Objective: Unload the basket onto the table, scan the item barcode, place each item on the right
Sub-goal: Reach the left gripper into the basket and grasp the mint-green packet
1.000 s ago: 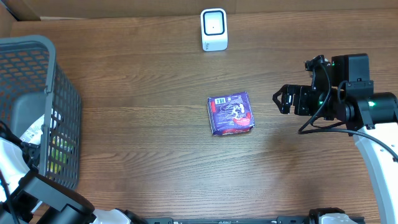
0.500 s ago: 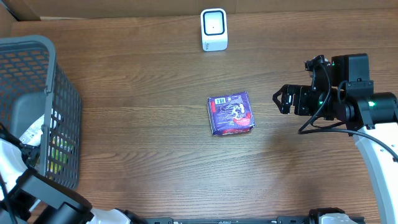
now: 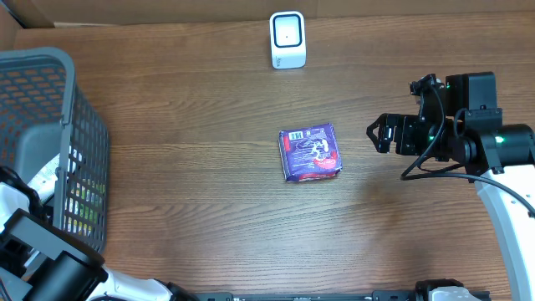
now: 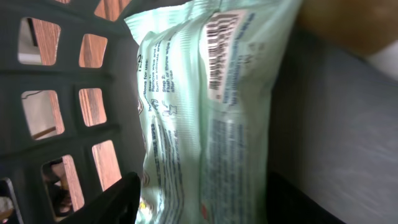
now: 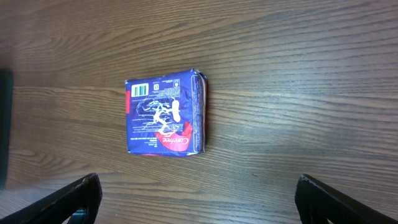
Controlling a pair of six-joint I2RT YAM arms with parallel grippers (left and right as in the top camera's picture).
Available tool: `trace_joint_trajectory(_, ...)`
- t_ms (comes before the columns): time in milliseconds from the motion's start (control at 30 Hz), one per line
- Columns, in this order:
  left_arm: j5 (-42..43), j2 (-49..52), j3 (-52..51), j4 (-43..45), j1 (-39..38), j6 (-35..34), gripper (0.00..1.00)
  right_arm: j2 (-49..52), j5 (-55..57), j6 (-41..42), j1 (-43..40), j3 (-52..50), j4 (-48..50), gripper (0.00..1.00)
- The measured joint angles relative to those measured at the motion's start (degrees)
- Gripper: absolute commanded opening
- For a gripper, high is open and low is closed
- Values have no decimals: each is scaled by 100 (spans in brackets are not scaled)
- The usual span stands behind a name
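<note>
Pale green plastic film, smooth and glossy with soft creases, fills the left wrist view. It is a pillow-shaped packet (image 4: 211, 124) lying inside the dark, grid-walled plastic basket (image 4: 62, 74). The left gripper (image 4: 199, 199) has a black finger (image 4: 121, 199) at each side of the packet's lower end; whether they press it cannot be told. A black barcode (image 4: 219, 53) runs along the packet at twelve o'clock, beside lines of small print too fine to read.

The right gripper (image 5: 199, 196) hangs with its fingers spread wide over the brown wood-grain table (image 3: 184, 100). It is at three o'clock from a flat, square purple pack (image 5: 165, 113) lying mid-table. The pack is marked "Carefree" on a red band and has a small barcode at one corner. A white, rounded scanner (image 3: 287, 39) stands at the table's twelve o'clock edge, and the basket sits at nine.
</note>
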Motion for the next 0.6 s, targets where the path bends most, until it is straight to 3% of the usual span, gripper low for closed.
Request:
trace_joint_trajectory(67, -63, 72, 0, 11, 0, 0, 47, 0, -4, -2, 0, 0, 4, 100)
trace_joint_trajectory(133, -87, 114, 4, 26, 0, -22, 9, 0, -4, -2, 0, 0, 0, 100)
trace_joint_trajectory(167, -83, 127, 4, 26, 0, -26, 4, 0, -2, -2, 0, 0, 0, 100)
trace_joint_trajectory(433, -227, 162, 57, -114, -15, 2, 4, 0, -4, -2, 0, 0, 4, 100)
trace_joint_trajectory(600, -11, 302, 570, -870, -79, 0, 4, 0, -7, 2, 0, 0, 2, 100)
